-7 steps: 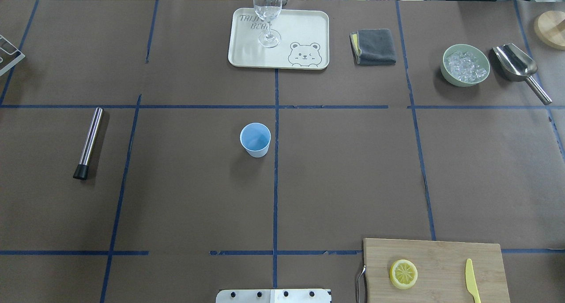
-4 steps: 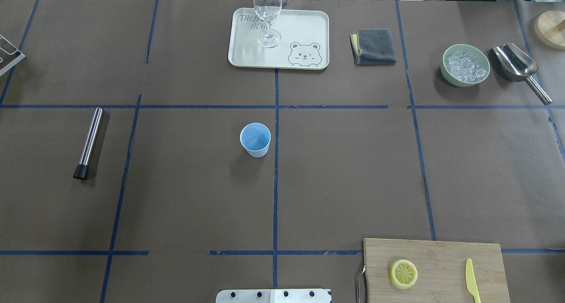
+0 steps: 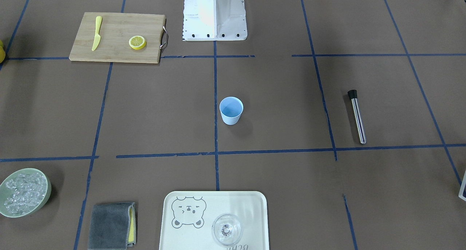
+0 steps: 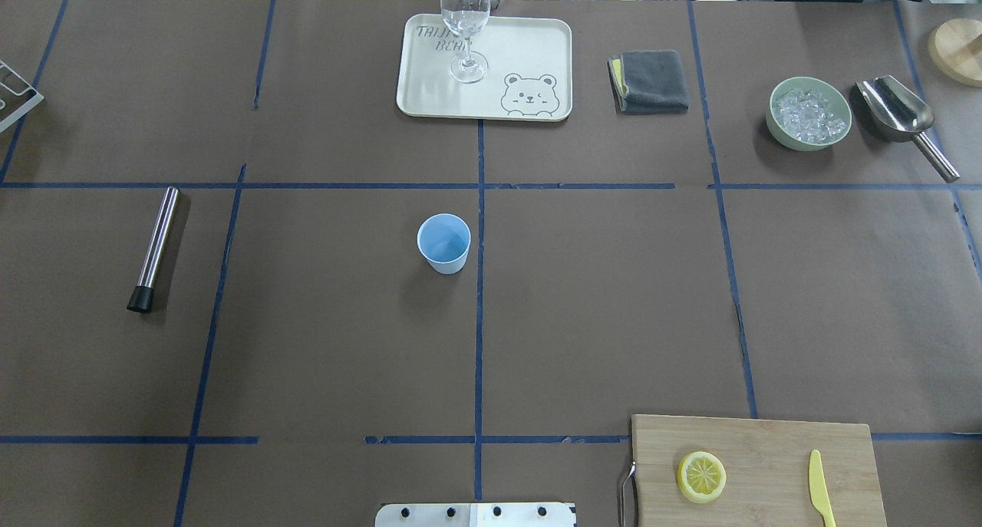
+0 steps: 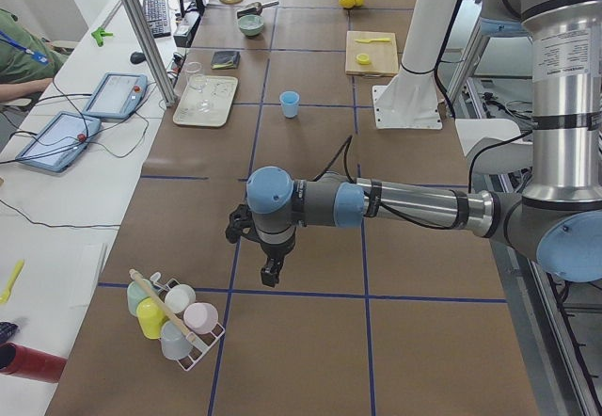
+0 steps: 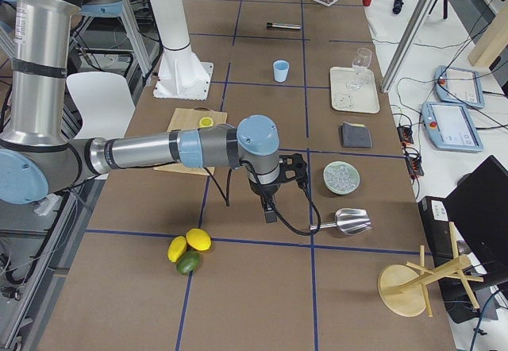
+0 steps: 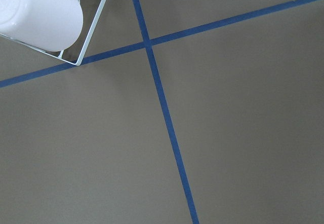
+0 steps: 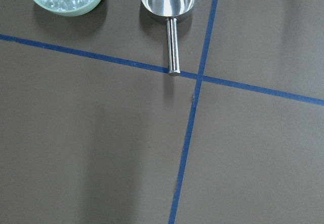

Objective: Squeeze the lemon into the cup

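Observation:
The pale blue cup (image 4: 443,242) stands upright near the table's middle; it also shows in the front view (image 3: 231,110). One lemon slice (image 4: 700,476) lies flat on the wooden cutting board (image 4: 767,443) at the near right, also in the front view (image 3: 137,42). A second slice is not in view. My left gripper (image 5: 270,270) hangs over the table's far left end, near a cup rack. My right gripper (image 6: 270,212) hangs over the far right end, near the scoop. Both show only in the side views, so I cannot tell if they are open or shut.
A yellow plastic knife (image 4: 821,487) lies on the board. A tray (image 4: 529,51) with a clear glass (image 4: 465,28), a grey cloth (image 4: 652,80), a green bowl of ice (image 4: 808,114) and a metal scoop (image 4: 901,120) line the far side. A metal muddler (image 4: 153,248) lies left.

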### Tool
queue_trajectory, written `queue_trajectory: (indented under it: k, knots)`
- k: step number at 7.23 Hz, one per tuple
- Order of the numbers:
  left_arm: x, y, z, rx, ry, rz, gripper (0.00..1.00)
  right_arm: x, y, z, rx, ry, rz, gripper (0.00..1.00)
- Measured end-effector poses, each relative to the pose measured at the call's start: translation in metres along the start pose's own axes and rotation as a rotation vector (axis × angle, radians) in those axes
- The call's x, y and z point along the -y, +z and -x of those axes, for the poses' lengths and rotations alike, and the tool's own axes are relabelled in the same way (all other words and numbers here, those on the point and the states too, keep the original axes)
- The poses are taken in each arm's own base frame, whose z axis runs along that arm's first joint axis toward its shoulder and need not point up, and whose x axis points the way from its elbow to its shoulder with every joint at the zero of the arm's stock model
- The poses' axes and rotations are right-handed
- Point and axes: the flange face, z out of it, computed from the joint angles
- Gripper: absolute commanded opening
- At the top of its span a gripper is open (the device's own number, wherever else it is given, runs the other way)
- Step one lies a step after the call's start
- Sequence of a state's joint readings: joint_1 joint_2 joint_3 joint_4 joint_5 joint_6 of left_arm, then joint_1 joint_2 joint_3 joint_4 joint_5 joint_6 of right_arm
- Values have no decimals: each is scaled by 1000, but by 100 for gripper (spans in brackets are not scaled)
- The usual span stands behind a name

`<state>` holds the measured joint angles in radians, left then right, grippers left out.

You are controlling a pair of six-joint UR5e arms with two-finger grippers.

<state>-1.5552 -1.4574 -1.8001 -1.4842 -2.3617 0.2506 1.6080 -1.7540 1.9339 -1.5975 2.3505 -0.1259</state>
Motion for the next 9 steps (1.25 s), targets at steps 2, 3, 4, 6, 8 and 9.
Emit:
queue_trajectory:
  k: [2, 3, 4, 6, 8, 9]
  knots:
    - [3, -4, -4, 0, 18, -18, 100, 8, 8, 23, -6, -91, -55, 100]
    - [5, -6, -6, 0, 28, -28, 100, 13, 17, 41, 2, -113, -60, 100]
    - [6, -9, -9, 2, 37, -36, 100, 18, 27, 65, 11, -96, -59, 100]
    - [8, -13, -13, 4, 46, -45, 100, 16, 39, 133, 48, 4, -50, 100]
    - [9, -14, -14, 3, 49, -47, 100, -2, 39, 204, 79, 80, -17, 100]
    - [10, -14, -15, 4, 50, -48, 100, -10, 40, 240, 80, 110, -3, 100]
